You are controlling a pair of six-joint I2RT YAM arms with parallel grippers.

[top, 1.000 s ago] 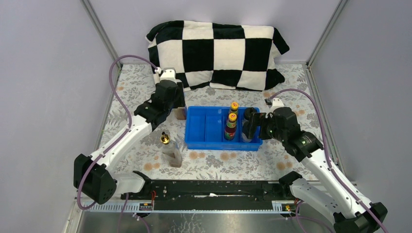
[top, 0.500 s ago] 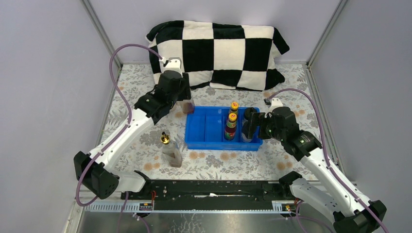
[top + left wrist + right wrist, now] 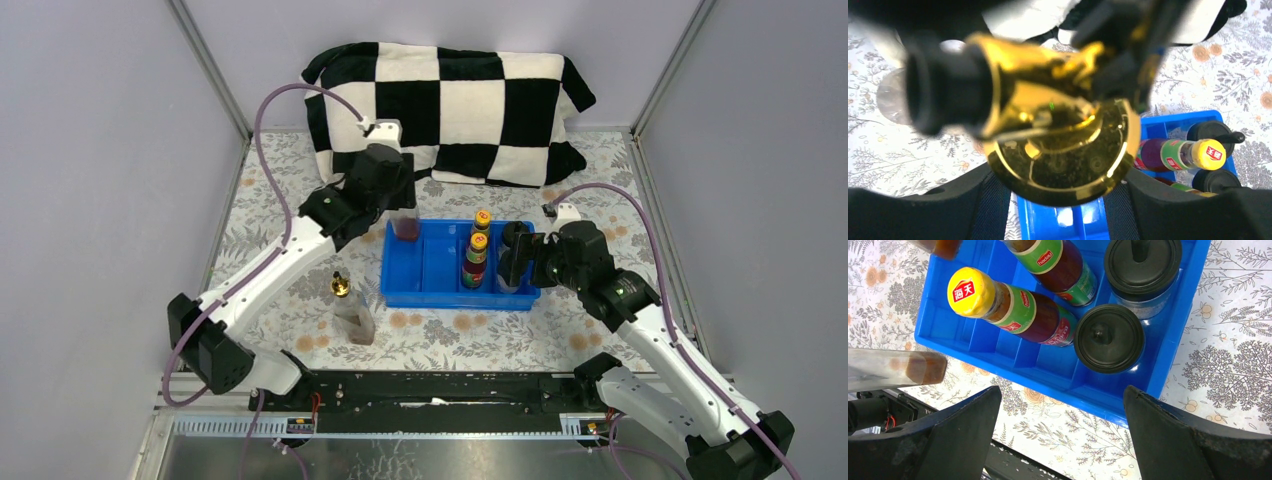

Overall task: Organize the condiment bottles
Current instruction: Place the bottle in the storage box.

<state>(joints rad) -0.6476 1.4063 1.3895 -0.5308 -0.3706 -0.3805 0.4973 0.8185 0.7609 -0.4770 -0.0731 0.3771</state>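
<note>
From above, the left hand [image 3: 402, 212] is closed on a gold-topped bottle [image 3: 407, 229]. It hangs the bottle upright over the leftmost compartment of the blue tray [image 3: 440, 297], seemingly not yet set down, presumably so that like sits with like. The two sauce bottles [image 3: 476, 255] stand together in a compartment further right. A second gold-topped bottle [image 3: 350, 312] waits on the table [image 3: 440, 335], just left of the tray. The right hand [image 3: 511, 260] hovers wide open over the tray's right end, gripping nothing.

The left wrist camera is nearly filled by the gold top. The grip appears to sit below it, though blur hides the contact.

The right wrist camera shows two black-capped shakers [image 3: 1109, 338] together in the end compartment, below the spread fingers [image 3: 958, 440] and untouched.
</note>
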